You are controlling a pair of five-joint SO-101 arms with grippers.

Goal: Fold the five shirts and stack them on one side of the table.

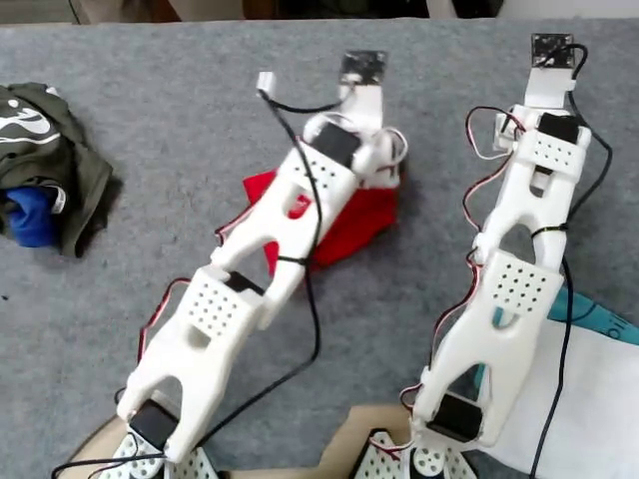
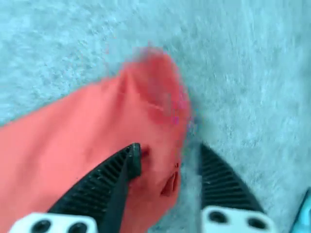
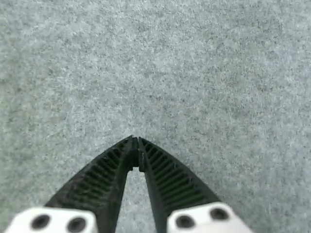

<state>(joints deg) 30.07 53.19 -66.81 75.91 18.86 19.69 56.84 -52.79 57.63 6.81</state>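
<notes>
So, the grey felt-covered table (image 1: 150, 249) is taken up near its middle by a crumpled red fabric shirt (image 2: 73, 145). The shirt's edge is straddled by the left gripper (image 2: 169, 151), which is spread wide with nothing clamped: one finger over red, the other over grey. The right gripper (image 3: 136, 141) is pressed closed and empty, over bare felt.

Robotics lab bench: grey felt table (image 1: 150, 200), wired arms (image 1: 215, 309).

Red shirt (image 1: 361, 224) crumpled mid-table; olive shirt (image 1: 62, 150) heaped with blue shirt (image 1: 28, 218).
</notes>
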